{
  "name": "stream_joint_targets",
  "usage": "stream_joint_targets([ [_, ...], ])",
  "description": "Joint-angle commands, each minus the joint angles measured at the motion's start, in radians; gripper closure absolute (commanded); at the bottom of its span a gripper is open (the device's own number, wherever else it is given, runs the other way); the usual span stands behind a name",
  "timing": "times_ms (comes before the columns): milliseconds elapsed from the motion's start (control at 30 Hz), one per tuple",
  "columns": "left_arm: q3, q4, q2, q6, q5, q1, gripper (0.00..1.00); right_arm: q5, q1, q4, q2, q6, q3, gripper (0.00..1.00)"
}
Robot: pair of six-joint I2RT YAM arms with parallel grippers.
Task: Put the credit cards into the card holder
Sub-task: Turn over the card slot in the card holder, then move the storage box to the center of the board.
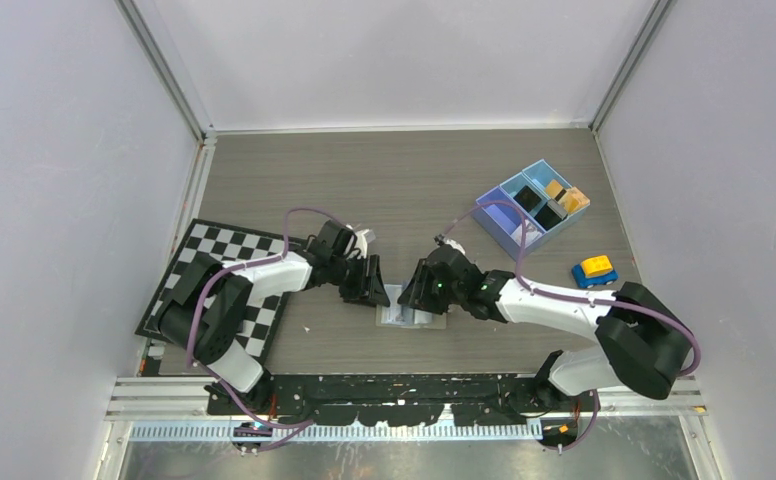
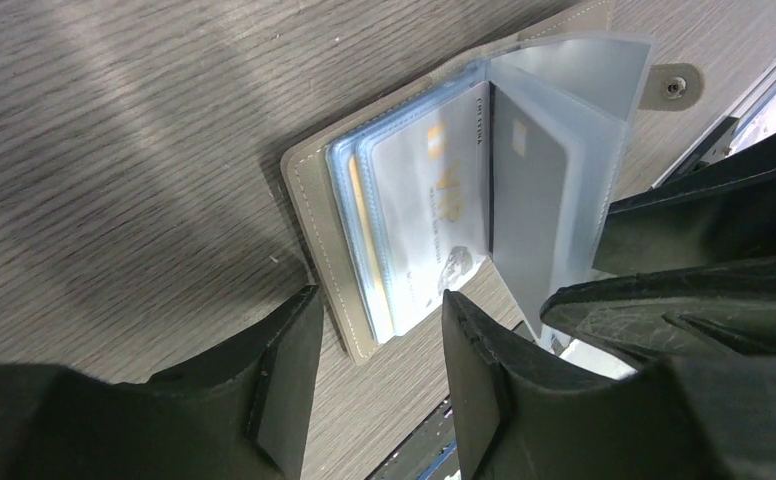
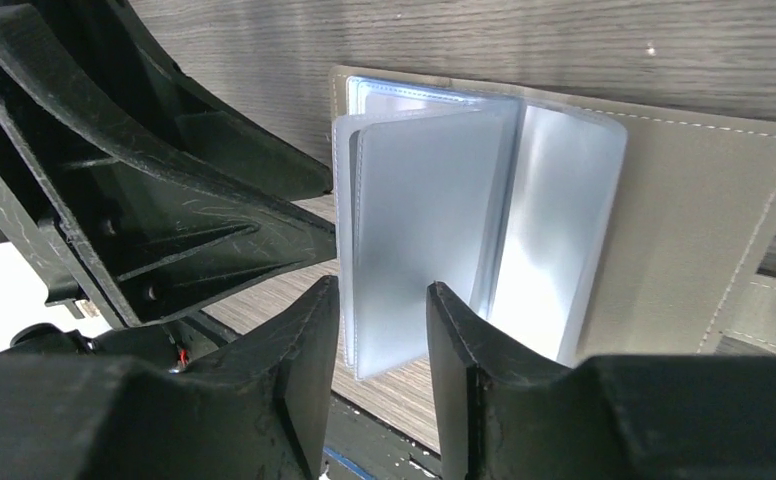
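At the near middle of the desk point(image 1: 384, 180), between the two arms, the card holder point(image 1: 402, 312) lies opened flat. Its taupe cover faces down, pale stitching runs along its rim, and the snap tab point(image 2: 672, 85) sticks out at one side. The clear plastic sleeves point(image 3: 414, 220) fan up like pages, glossy and floppy and full of glare. One flat sleeve shows a whitish VIP card point(image 2: 434, 200) seated right to the fold. The raised leaf beside it seems to carry another pale card, though the sheen makes that hard to confirm.

Your right end effector point(image 3: 382, 290) is released, its fingers apart either side of the raised leaf and grasping nothing. Your left end effector point(image 2: 381, 305) is likewise released, straddling the holder's near corner. I cannot tell whether it presses on the cover.

I judge you are finishing an insertion. Back the right arm out along the leaf's plane so its hard black fingers do not snag the leaf or drag the card out. Keep the left arm low, because this light holder should slide easily on smooth wood grain. Present each stiff card square to the pocket mouth. Orange blocks point(image 1: 564, 195) sit in the blue tray point(image 1: 509, 184), well apart to your right.
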Motion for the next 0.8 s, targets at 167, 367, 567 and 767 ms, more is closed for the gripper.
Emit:
stream_joint_targets([
  [167, -0.004, -0.069, -0.089, 0.044, -0.061, 0.015, 0.47, -0.007, 0.008, 0.015, -0.005, -0.108, 0.093, 0.47],
  [367, -0.012, -0.131, -0.168, 0.063, -0.107, 0.077, 0.43, 0.097, 0.005, -0.129, -0.038, -0.211, 0.179, 0.41],
  [567, 0.019, -0.213, -0.296, 0.089, -0.148, 0.122, 0.35, 0.293, -0.024, -0.337, -0.110, -0.289, 0.255, 0.34],
  [767, 0.131, -0.338, -0.303, 0.147, -0.051, 0.145, 0.33, 0.419, -0.119, -0.518, -0.179, -0.335, 0.295, 0.27],
])
